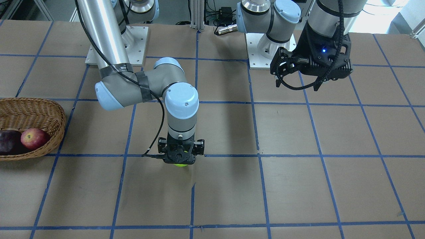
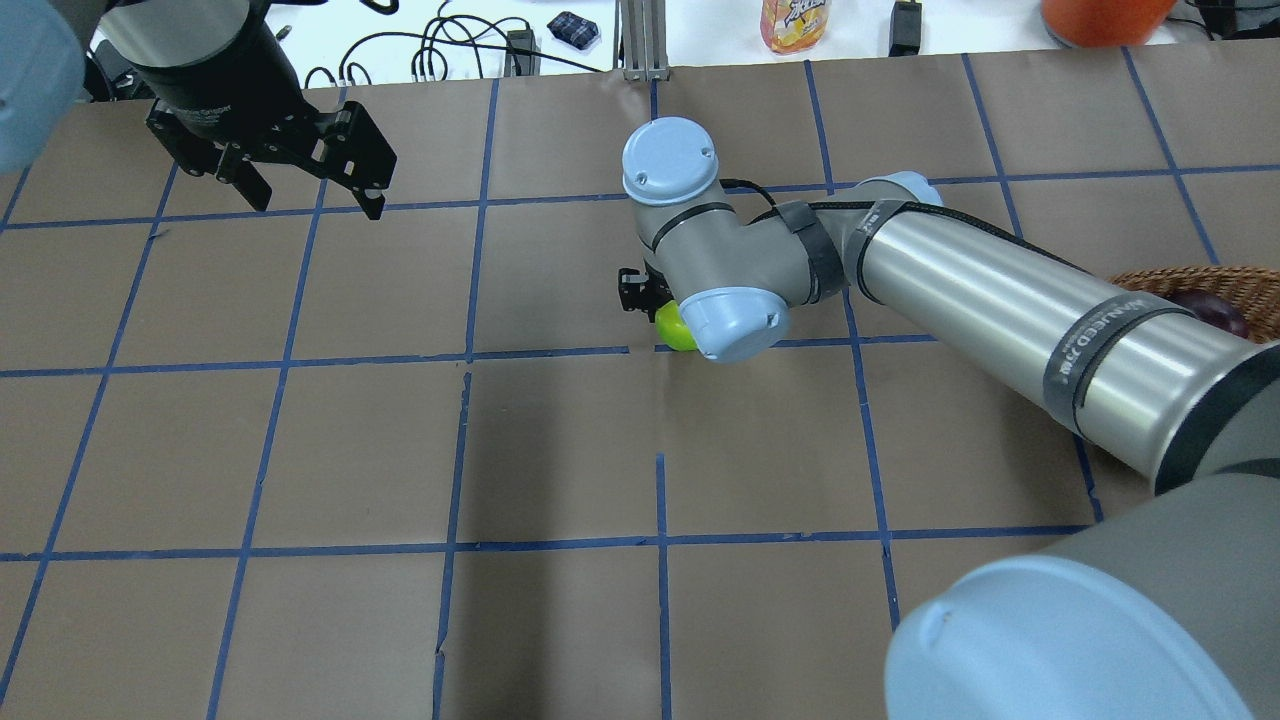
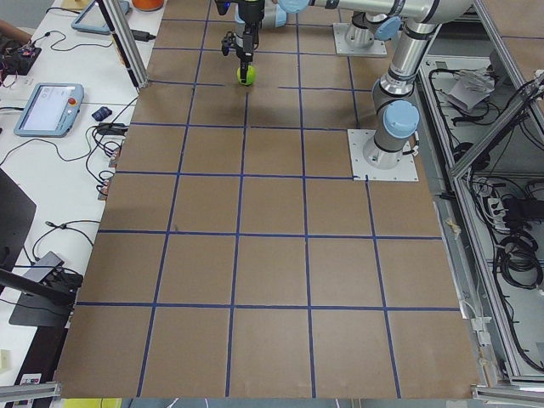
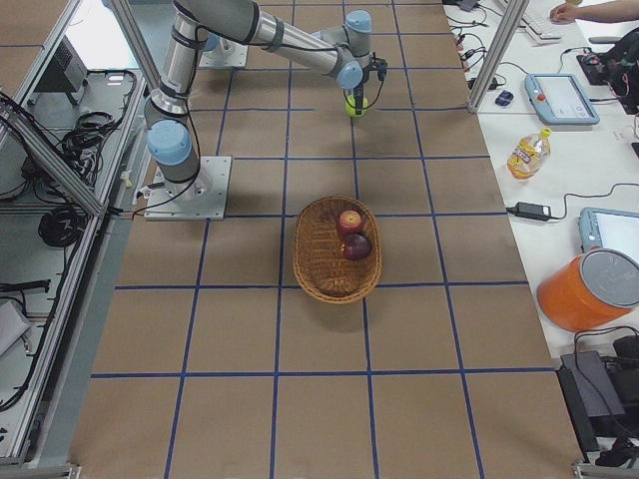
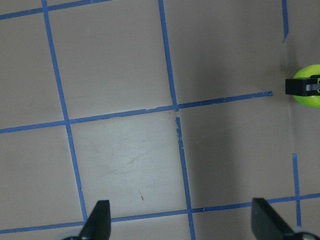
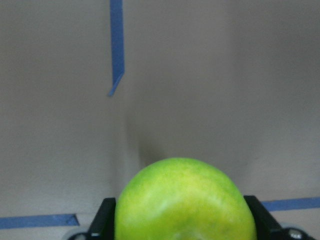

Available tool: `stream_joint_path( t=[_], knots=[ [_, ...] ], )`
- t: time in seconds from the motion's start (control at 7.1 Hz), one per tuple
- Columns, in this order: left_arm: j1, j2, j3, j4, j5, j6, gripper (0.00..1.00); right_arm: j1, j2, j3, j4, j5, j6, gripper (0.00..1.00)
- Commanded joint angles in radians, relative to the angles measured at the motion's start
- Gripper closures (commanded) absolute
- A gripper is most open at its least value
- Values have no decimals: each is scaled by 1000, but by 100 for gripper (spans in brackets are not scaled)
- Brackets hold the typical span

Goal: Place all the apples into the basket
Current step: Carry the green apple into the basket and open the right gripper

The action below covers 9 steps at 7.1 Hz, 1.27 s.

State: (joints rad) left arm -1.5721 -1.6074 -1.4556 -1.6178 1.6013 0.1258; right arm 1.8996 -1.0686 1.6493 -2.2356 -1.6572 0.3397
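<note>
Green apple [image 6: 185,200] at a blue tape line [image 1: 232,155], well apart from basket [image 1: 49,109], which holds red apple [image 1: 35,138] & dark purple apple [image 1: 9,142]. R arm stretched out, wrist vertical; right gripper [image 1: 181,160] fingers clamped on green apple's sides. L arm raised nr its base, left gripper [image 5: 182,225] spread wide

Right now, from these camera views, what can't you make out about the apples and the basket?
Green apple: in the front view the jaws cover all but its lower edge; the right wrist view's bottom edge cuts it off.
Basket: cut by the front view's left edge; overhead, the right arm hides most of it.
Dark apple: partly cut by the front view's left edge.
</note>
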Motion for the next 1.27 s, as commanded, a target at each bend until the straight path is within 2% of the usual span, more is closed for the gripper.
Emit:
stream_joint_path(
  t=[0.0,0.14,0.28,0.56,0.7,0.85,1.13],
  knots=[
    [1,-2,4,3,-3,0,0,-194,-159,15,139,2,-307,71],
    [0,-5,6,10,-3,-2,0,-327,-227,47,181,-6,-482,71],
    [0,0,-5,10,-1,-2,0,-490,-266,94,168,-44,-689,68],
    [0,0,-5,10,-1,-3,0,-784,-284,139,87,-33,-1036,71],
    [0,1,-5,10,-1,-3,0,-932,-275,142,27,50,-1168,72],
    [0,1,-5,10,-1,-3,0,-1041,-249,147,-33,171,-1327,72],
    [0,6,-19,9,2,-3,0,-1148,-206,191,-52,195,-1436,71]
  ],
)
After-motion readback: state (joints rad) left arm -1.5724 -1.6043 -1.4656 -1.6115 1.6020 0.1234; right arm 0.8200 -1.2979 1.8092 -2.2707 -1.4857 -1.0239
